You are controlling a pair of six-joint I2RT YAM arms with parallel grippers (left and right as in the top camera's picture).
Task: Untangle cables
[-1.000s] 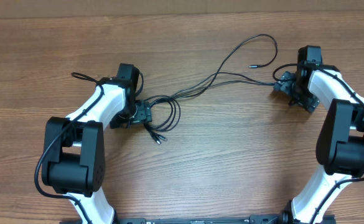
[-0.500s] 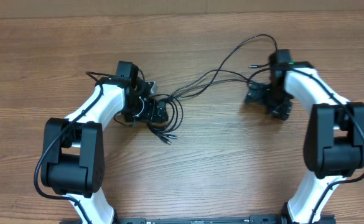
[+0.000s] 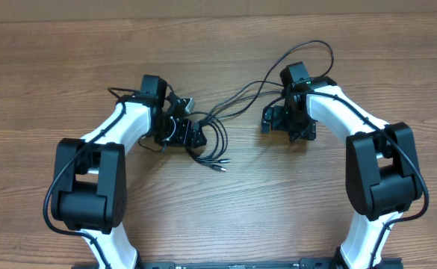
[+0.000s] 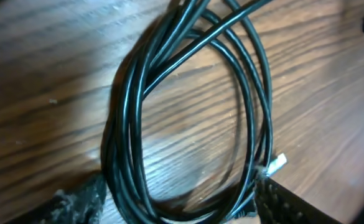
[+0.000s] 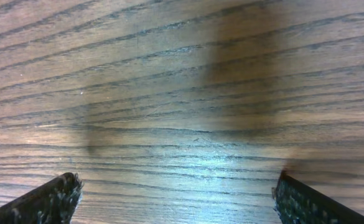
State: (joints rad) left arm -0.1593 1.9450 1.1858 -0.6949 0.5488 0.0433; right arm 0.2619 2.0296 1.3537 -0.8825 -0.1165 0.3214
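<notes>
The cables (image 3: 207, 137) lie a little left of centre in the overhead view, bunched into a loose black coil on the desk (image 3: 225, 224). A few plugs (image 3: 218, 166) poke out of the coil's lower right side. From the top of the coil several strands run up and to the right. One of them swings into a wide open loop at the upper right of the frame.

Close up from the left wrist, the coil (image 4: 127, 124) is an upright oval of several strands laid side by side, crossing each other at the top. A small pale metal tip (image 4: 279, 162) shows at its lower right edge.

The left fingers (image 4: 76, 202) are spread apart, not clenched, one at each lower corner of that view. The bottom bend of the coil sits between them, its outer strands right up against both tips. From overhead they (image 3: 190, 136) sit at the coil's left side, on the end of the left arm (image 3: 117, 127).

The right fingers (image 5: 48, 199) are released wide, with only bare wood grain between them. Overhead they (image 3: 274, 118) sit right of the coil, just below the rising strands, and the right arm (image 3: 338, 104) bends in from the right.
</notes>
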